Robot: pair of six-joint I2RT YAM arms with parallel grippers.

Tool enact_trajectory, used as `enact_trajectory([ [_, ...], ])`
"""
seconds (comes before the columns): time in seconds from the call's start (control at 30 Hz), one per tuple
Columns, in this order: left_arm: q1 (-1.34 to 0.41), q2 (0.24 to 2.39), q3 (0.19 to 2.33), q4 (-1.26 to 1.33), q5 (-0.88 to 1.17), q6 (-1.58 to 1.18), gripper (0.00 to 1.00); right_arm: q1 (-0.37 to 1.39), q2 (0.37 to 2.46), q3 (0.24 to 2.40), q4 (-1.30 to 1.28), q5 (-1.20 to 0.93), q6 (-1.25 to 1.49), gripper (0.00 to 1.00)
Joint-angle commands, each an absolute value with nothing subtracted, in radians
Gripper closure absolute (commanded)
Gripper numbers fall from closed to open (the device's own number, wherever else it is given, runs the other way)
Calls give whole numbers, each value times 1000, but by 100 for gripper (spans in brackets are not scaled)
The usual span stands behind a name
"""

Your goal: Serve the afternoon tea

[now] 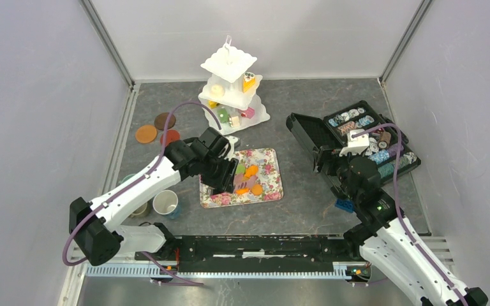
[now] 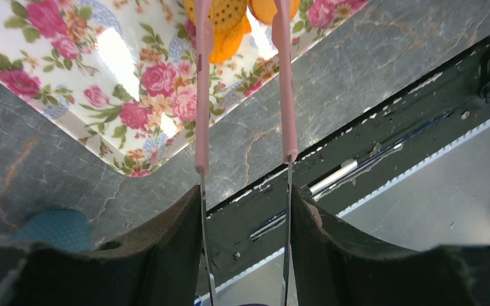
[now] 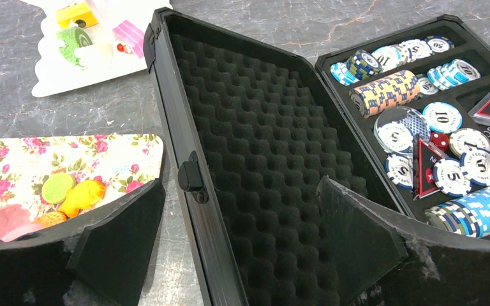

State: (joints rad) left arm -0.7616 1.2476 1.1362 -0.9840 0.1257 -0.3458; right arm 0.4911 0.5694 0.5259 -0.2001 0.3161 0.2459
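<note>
My left gripper (image 1: 226, 167) is shut on a pair of metal tongs with pink arms (image 2: 202, 95), held over the floral tray (image 1: 269, 191). In the left wrist view the fingers (image 2: 172, 236) press the tongs' blades, and the pink arms flank an orange cake (image 2: 228, 22) on the tray (image 2: 134, 76). Several orange and green cakes (image 1: 250, 173) lie on the tray. More cakes sit on the white tiered stand (image 1: 230, 83). Three round saucers (image 1: 146, 134) lie at the back left. A white cup (image 1: 165, 203) stands near the left arm. My right gripper (image 1: 349, 169) is open and empty.
An open black hard case (image 1: 363, 137) with patterned discs lies at the right; in the right wrist view my fingers (image 3: 121, 236) straddle its lid edge (image 3: 191, 175). A small blue brick (image 1: 344, 205) lies in front of it. A tan cup (image 1: 141, 208) stands beside the white one.
</note>
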Motion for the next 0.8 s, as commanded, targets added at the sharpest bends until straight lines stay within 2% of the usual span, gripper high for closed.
enact_trajectory([
  [0.0,-765,1230,1114,-939,203,-399,45,495,561,513,-160,323,237,2],
  [0.77,-736,1300,1106,-957,132,-359,41,495,543,505,-176,325,245,2],
])
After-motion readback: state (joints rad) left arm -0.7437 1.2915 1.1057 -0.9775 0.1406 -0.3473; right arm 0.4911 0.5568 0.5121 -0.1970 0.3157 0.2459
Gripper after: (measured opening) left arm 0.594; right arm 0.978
